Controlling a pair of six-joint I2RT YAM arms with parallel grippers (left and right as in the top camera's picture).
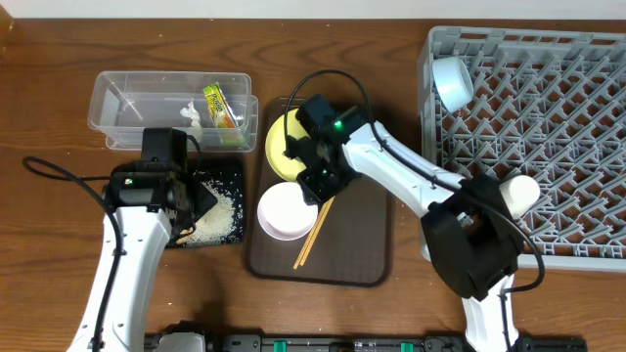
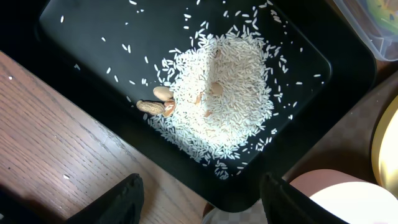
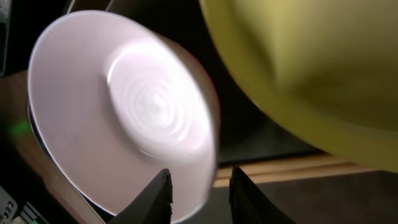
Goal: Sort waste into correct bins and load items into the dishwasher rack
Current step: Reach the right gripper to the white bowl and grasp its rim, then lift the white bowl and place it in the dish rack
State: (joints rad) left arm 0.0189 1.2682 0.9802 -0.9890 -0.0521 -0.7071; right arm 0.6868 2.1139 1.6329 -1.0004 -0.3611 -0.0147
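The rice scraps (image 2: pixel 230 93) lie heaped in the black tray (image 1: pixel 227 176). My left gripper (image 2: pixel 202 202) is open and empty above the tray's near corner; in the overhead view it (image 1: pixel 191 200) is at the tray's left side. The clear tub (image 1: pixel 171 78) holds the wrapper (image 1: pixel 222 106) and the tissue (image 1: pixel 192 115). My right gripper (image 3: pixel 199 193) is closing and straddles the rim of the white bowl (image 3: pixel 124 106), beside the yellow plate (image 3: pixel 311 81) and the chopsticks (image 3: pixel 298 171). The rack (image 1: pixel 548 127) holds the light blue bowl (image 1: pixel 452 80) and the pale cup (image 1: pixel 521 191).
The white bowl (image 1: pixel 284 213), yellow plate (image 1: pixel 279 147) and chopsticks (image 1: pixel 311 240) sit on the dark brown serving tray (image 1: pixel 362 235), between the black tray and the rack. A few brown nut-like bits (image 2: pixel 158 102) lie in the rice. The right arm's cable loops over the plate.
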